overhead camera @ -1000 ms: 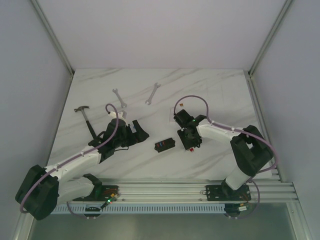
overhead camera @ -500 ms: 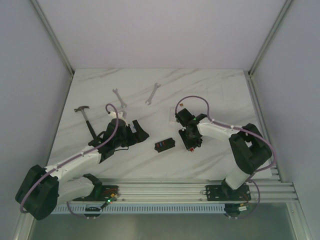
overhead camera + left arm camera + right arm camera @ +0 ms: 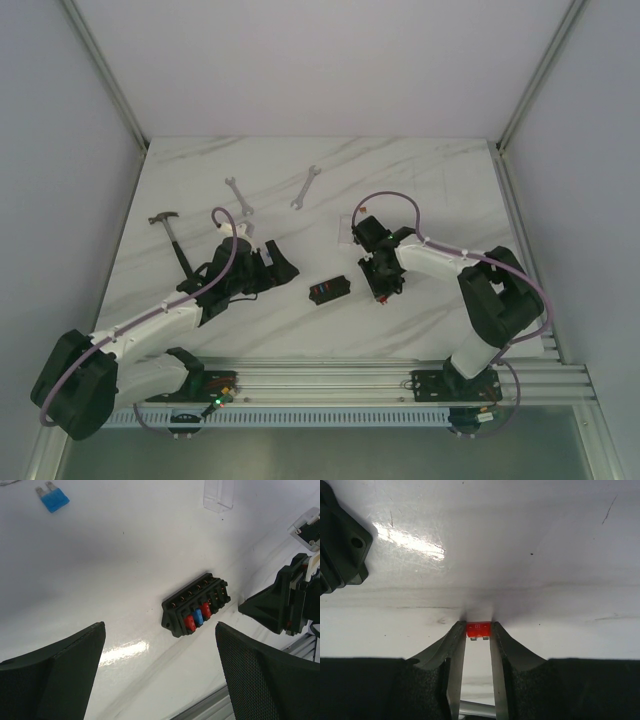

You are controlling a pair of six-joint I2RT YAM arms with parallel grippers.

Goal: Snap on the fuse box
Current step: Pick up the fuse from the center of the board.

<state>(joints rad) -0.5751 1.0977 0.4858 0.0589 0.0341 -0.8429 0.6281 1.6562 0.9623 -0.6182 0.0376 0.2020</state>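
The black fuse box (image 3: 328,291) lies on the marble table between the arms, with two red fuses and one blue fuse in its slots (image 3: 196,611). One corner of it shows at the left edge of the right wrist view (image 3: 340,550). My right gripper (image 3: 383,288) is down at the table to the right of the box. Its fingertips (image 3: 478,627) press both sides of a small loose red fuse (image 3: 478,630). My left gripper (image 3: 278,264) hovers left of the box, wide open (image 3: 160,630) with nothing between its fingers.
A thin clear cover (image 3: 218,494) lies beyond the box, near the right arm (image 3: 345,232). A loose blue fuse (image 3: 52,499) lies near the left gripper. Two wrenches (image 3: 238,195) (image 3: 306,187) and a hammer (image 3: 175,235) lie at the back left.
The right gripper's jaws have narrowed onto the red fuse, and its wrist has shifted slightly. The left arm has not moved.
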